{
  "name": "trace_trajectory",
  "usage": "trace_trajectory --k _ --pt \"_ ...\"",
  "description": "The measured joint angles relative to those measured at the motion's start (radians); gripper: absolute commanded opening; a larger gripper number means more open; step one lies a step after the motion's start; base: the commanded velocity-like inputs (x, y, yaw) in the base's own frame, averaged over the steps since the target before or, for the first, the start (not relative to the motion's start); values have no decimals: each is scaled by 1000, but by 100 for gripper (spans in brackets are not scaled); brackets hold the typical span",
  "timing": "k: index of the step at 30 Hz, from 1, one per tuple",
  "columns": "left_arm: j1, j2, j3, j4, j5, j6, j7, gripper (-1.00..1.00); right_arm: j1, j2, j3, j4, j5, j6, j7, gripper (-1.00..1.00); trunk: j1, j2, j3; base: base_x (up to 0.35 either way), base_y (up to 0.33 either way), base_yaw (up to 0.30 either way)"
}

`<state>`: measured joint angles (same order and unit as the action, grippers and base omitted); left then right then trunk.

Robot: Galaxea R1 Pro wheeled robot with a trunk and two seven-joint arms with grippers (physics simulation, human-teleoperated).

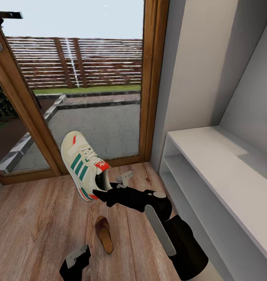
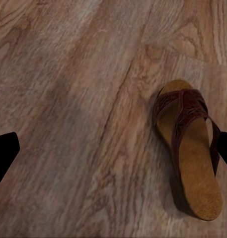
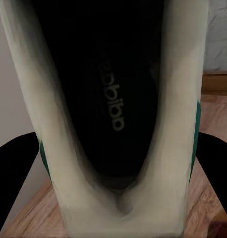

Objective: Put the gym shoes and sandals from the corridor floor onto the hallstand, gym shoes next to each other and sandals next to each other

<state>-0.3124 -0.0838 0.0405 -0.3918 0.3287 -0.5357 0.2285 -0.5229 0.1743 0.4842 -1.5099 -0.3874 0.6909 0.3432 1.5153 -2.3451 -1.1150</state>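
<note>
Floor (image 1: 36, 218) carries one sandal (image 1: 104, 234); rack (image 1: 227, 164) is unloaded. Sneaker (image 1: 83, 166) is gripped by right tool (image 1: 100, 194); left tool (image 1: 76, 257) is open.

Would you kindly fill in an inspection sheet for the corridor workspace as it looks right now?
Surface: wood-plank corridor floor.
Job's things: gym shoe lifted off the floor in the right gripper; one sandal lying on the floor; hallstand bench top and shelves bare.
Clutter: nothing seen.
Grippers: right shut on the shoe's heel; left gripper open above the floor near the sandal.
Cables: nothing seen.
Surroundings: wood-framed glass door, paved yard and fence outside.
</note>
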Motion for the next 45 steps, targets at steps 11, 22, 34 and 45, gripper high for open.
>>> trace_trajectory --k 11,22,34,45 --pt "0 -3 -1 2 -1 0 0 100 0 0 0 0 0 -1 0 -100 0 0 -10 145 -93 132" --pt "-2 -23 -4 -4 -9 2 -1 100 0 0 0 0 -31 0 0 -100 0 0 -14 99 -71 158" --pt "-2 -23 -4 -4 -8 1 -1 100 0 0 0 -1 -35 -1 6 -100 0 0 -14 55 -43 15" --pt "-45 -49 -10 -25 -15 17 73 100 0 0 1 -1 -37 -1 9 -100 0 0 -14 0 0 2"
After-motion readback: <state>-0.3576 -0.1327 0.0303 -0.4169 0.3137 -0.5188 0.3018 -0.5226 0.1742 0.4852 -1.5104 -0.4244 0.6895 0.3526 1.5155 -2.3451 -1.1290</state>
